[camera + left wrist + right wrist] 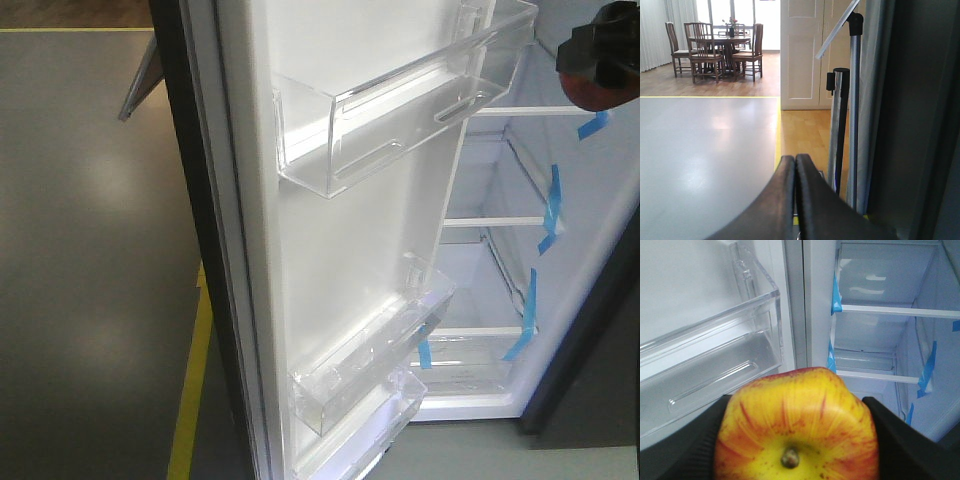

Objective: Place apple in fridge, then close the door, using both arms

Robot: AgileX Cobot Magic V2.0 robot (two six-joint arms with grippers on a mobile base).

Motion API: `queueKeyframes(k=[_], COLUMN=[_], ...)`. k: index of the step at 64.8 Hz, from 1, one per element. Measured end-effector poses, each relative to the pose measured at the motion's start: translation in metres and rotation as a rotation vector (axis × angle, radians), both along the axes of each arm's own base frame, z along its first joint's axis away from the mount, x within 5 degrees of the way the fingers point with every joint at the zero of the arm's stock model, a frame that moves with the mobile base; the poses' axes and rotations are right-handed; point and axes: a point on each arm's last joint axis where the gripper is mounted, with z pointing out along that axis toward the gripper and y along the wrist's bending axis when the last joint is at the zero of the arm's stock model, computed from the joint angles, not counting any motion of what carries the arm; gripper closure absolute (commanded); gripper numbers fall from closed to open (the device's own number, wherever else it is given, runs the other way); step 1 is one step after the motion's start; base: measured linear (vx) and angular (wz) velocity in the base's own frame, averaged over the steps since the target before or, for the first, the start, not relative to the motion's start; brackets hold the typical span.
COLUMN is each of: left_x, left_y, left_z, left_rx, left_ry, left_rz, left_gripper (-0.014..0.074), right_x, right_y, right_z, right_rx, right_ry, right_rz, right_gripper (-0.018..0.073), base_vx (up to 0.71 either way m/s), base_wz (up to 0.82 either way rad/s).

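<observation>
The red and yellow apple fills the bottom of the right wrist view, stem toward the camera, with my right gripper shut on its sides. In the front view the apple hangs at the top right edge, level with the fridge's upper shelf. The door stands wide open, its white lining and clear bins facing me. My left gripper is shut on nothing, pointing past the dark grey outer face of the door out across the room.
Glass shelves edged with blue tape divide the fridge. A clear door bin lies left of the apple. A metal stand rises beside the door. Yellow floor tape runs below. A dining table with chairs stands far off.
</observation>
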Motion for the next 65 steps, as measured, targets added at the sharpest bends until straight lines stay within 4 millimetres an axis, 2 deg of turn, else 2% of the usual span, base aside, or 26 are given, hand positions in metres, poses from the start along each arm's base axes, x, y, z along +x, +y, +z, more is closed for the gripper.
queueKeyframes(k=[43,50,55,65], left_x=[0.000,0.000,0.000,0.000], left_y=[0.000,0.000,0.000,0.000], left_z=[0.000,0.000,0.000,0.000], left_rx=[0.000,0.000,0.000,0.000], left_ry=[0.000,0.000,0.000,0.000], left_rz=[0.000,0.000,0.000,0.000], left_gripper=[0.0602,0.0602,0.0602,0.0602], right_x=[0.000,-0.005,-0.015,-0.038], right_y=[0.000,0.000,0.002,0.008], right_z=[0.000,0.005,0.018,0.068], right_rx=[0.009,0.015,0.051,0.137], right_ry=[0.001,-0.015,-0.069,-0.318], right_rz=[-0.003,-0.002,0.007,0.063], right_gripper=[0.0568,0.0568,0.0568,0.0568], base_vx=[0.00,0.00,0.00,0.00], base_wz=[0.00,0.00,0.00,0.00])
